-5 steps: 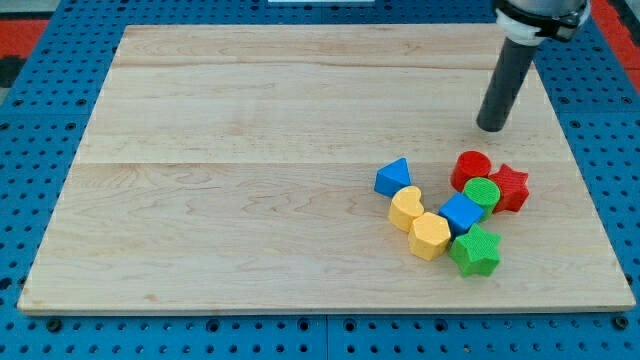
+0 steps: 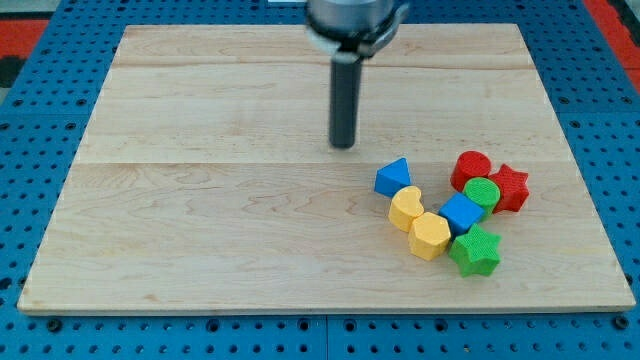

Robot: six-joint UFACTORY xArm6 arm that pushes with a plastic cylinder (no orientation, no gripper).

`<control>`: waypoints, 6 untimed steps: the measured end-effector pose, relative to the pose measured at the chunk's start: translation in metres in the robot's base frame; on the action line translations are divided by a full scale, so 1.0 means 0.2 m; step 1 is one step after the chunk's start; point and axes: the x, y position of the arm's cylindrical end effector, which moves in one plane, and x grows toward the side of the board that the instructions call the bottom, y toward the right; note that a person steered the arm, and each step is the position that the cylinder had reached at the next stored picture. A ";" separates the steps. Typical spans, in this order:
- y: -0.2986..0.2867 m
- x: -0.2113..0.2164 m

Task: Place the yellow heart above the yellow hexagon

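The yellow heart (image 2: 406, 209) lies on the wooden board (image 2: 200, 200) at the lower right, touching the yellow hexagon (image 2: 430, 236), which sits just below and right of it. My tip (image 2: 343, 144) stands on the board above and left of the heart, a short way up-left of the blue triangle (image 2: 393, 177). It touches no block.
A blue cube (image 2: 461, 213) touches the hexagon's upper right. A green star (image 2: 476, 250) lies at the cluster's bottom. A green cylinder (image 2: 482, 193), red cylinder (image 2: 470, 167) and red star (image 2: 509, 187) sit at the right.
My tip has moved far to the left and slightly down, from the board's upper right toward the middle. The blocks have not moved.
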 end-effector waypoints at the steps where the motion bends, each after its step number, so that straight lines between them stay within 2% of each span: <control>1: -0.03 0.29; 2: 0.07 0.44; 5: 0.45 0.41; 6: 0.45 0.38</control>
